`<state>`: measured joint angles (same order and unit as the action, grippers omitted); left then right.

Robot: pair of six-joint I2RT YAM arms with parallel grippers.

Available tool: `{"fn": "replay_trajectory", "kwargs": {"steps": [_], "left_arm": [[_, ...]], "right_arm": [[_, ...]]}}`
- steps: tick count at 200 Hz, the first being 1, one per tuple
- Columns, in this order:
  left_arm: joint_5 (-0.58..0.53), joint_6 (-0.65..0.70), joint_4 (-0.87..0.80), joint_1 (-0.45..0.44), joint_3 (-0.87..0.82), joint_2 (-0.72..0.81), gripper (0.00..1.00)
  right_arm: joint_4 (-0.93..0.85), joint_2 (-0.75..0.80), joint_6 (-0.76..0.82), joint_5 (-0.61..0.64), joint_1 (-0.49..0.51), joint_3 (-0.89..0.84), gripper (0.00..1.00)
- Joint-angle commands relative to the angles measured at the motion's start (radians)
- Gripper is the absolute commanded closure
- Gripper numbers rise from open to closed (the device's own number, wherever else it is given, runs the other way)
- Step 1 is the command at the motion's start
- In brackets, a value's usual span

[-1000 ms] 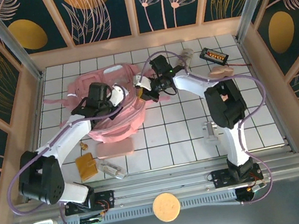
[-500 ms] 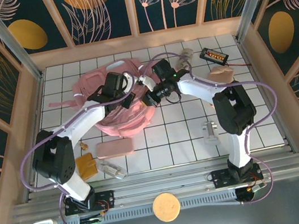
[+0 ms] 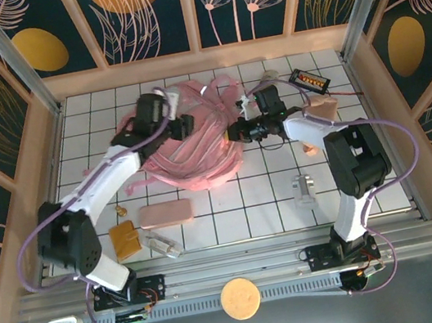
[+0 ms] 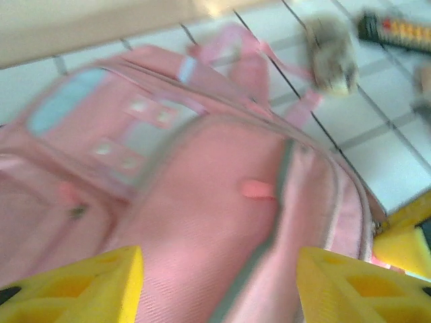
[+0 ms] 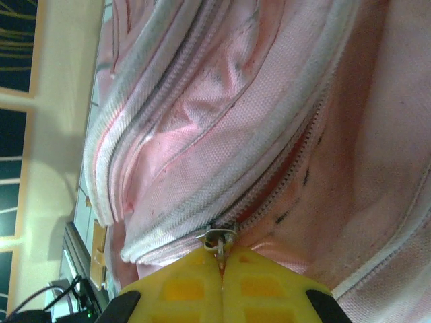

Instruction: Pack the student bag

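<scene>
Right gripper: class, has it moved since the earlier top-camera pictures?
Yes. The right gripper has shifted rightward, nearer the black device by the far wall.

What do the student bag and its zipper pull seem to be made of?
The student bag looks like soft woven synthetic cloth, matte pink: visible weave grain and creases. The zipper pull seems metal: small silvery, glinting ring.

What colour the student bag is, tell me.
Pink student bag; the top external view shows it best.
</scene>
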<state>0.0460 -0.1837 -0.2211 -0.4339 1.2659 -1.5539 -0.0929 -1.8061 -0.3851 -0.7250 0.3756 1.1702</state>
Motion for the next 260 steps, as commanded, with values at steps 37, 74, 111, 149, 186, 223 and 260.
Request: {"fn": "replay_trajectory", "kwargs": {"steps": [37,74,111,149,186,223,260], "left_arm": [[0.150,-0.261,-0.040,0.198,-0.208,0.073,0.45],[0.264,-0.392,0.114,0.210,-0.339,-0.040,0.63],[0.303,-0.539,0.303,0.208,-0.475,-0.070,0.70],[0.295,-0.679,0.491,0.181,-0.546,-0.112,0.79],[0.282,-0.754,0.588,0.136,-0.556,-0.132,0.82],[0.282,-0.816,0.661,0.108,-0.593,-0.127,0.85],[0.296,-0.788,0.643,0.103,-0.585,-0.107,0.84]], "right_arm": [[0.041,-0.051,-0.017,-0.077,0.004,0.052,1.00],[-0.018,-0.072,0.006,-0.150,0.000,0.071,1.00],[-0.091,-0.093,0.004,-0.201,0.001,0.093,1.00],[-0.129,-0.074,-0.023,-0.203,0.029,0.059,1.00],[-0.015,-0.058,-0.130,-0.160,0.109,-0.014,1.00],[0.273,0.003,-0.341,-0.017,0.198,-0.149,1.00],[0.306,-0.006,-0.375,0.051,0.268,-0.120,1.00]]}}
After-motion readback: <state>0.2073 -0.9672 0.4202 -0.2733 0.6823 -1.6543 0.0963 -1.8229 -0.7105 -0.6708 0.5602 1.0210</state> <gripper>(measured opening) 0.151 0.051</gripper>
